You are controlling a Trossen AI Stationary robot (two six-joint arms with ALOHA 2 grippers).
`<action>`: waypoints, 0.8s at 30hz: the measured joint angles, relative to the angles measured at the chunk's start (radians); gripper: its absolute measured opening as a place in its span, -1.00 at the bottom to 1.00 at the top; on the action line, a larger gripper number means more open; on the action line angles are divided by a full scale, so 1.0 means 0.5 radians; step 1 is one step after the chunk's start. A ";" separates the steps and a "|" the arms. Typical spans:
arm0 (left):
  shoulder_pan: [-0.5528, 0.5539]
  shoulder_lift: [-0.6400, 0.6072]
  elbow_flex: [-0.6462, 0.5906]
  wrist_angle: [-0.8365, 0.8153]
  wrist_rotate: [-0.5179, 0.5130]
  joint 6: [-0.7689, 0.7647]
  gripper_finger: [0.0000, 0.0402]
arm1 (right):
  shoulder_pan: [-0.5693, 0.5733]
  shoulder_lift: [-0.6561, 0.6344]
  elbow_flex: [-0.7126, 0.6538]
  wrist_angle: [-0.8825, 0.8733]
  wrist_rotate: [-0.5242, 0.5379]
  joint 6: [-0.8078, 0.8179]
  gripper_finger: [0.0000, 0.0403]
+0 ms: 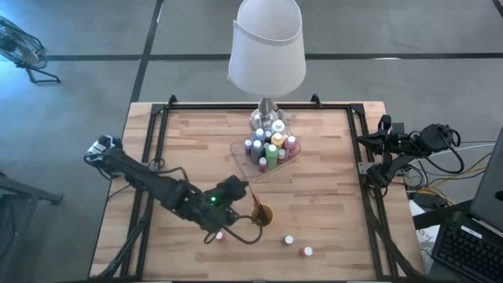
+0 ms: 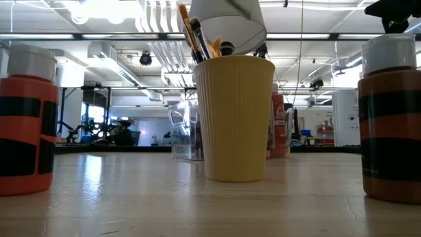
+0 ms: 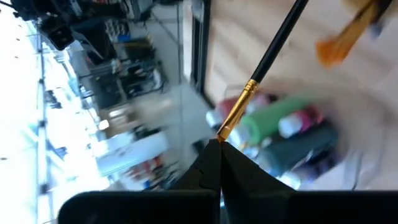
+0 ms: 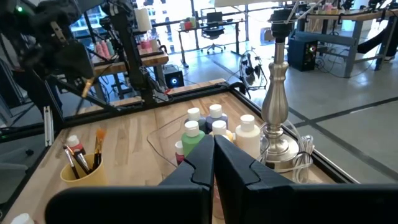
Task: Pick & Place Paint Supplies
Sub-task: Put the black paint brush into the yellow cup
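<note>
Left pincer (image 1: 240,189) pinching brush (image 3: 261,68) above cup (image 1: 262,213); right pincer (image 4: 213,149) pressed together at table edge (image 1: 369,196).

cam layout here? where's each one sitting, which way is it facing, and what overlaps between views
High: overhead, straight down on the table; both arms show.
Low: table height, level past the yellow cup; no arm shows.
Left wrist: over the left hand, shut on a brush.
Right wrist: over the shut right hand, facing the lamp.
Shared: the cup shows in high, low and right wrist.
</note>
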 joint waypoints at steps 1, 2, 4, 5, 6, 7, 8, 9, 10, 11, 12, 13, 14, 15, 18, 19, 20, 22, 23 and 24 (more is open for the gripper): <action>0.003 0.022 0.000 0.002 -0.049 0.050 -1.00 | 0.000 -0.001 0.000 0.000 0.000 0.000 -0.96; 0.003 0.042 0.000 0.003 -0.087 0.093 -1.00 | 0.000 0.000 0.000 0.000 0.000 0.000 -0.96; 0.003 0.070 -0.002 0.002 -0.109 0.155 -1.00 | 0.000 -0.001 0.000 0.000 0.000 0.000 -0.96; 0.003 0.083 -0.002 0.006 -0.111 0.173 -1.00 | 0.000 0.000 0.000 0.000 0.001 0.000 -0.96; 0.003 0.091 -0.002 0.015 -0.114 0.186 -1.00 | 0.000 0.000 0.000 0.000 0.000 -0.001 -0.96; 0.003 0.097 -0.002 0.021 -0.114 0.192 -1.00 | 0.000 0.000 0.000 0.000 0.000 0.000 -0.96; 0.003 0.103 -0.002 0.025 -0.114 0.196 -1.00 | 0.000 0.000 0.000 0.000 0.000 0.000 -0.96; 0.003 0.113 -0.002 0.036 -0.116 0.197 -1.00 | 0.000 -0.001 0.000 0.000 0.001 0.000 -0.96; 0.003 0.122 -0.002 0.049 -0.117 0.201 -1.00 | 0.000 0.000 0.000 0.000 0.001 0.000 -0.96; 0.003 0.132 -0.002 0.050 -0.115 0.214 -1.00 | 0.000 0.000 0.000 0.000 0.000 0.000 -0.96; 0.003 0.146 -0.002 0.054 -0.116 0.232 -1.00 | 0.000 0.000 0.000 0.000 0.000 0.000 -0.96; 0.003 0.162 -0.002 0.070 -0.116 0.253 -1.00 | 0.000 0.000 0.000 0.000 0.000 0.000 -0.96; 0.003 0.174 -0.002 0.077 -0.116 0.277 -1.00 | 0.000 0.000 0.000 0.000 0.000 0.000 -0.96; 0.003 0.191 -0.002 0.078 -0.117 0.296 -1.00 | 0.000 0.000 0.000 0.000 0.001 0.000 -0.96; 0.003 0.242 -0.002 0.097 -0.153 0.347 -1.00 | 0.000 0.000 0.000 0.000 0.000 0.000 -0.96; 0.003 0.256 -0.002 0.104 -0.183 0.371 -1.00 | 0.000 -0.001 0.000 0.000 0.000 0.000 -0.96; 0.003 0.274 -0.002 0.117 -0.220 0.400 -1.00 | 0.000 0.000 0.000 0.000 0.000 0.000 -0.96; 0.003 0.302 -0.002 0.138 -0.291 0.466 -1.00 | 0.000 -0.001 0.000 0.000 0.000 0.000 -0.96; 0.003 0.317 -0.002 0.167 -0.308 0.494 -1.00 | 0.000 0.000 0.000 0.000 0.000 0.000 -0.96; 0.002 0.329 -0.002 0.194 -0.307 0.515 -1.00 | 0.000 -0.001 0.000 0.000 0.001 0.000 -0.96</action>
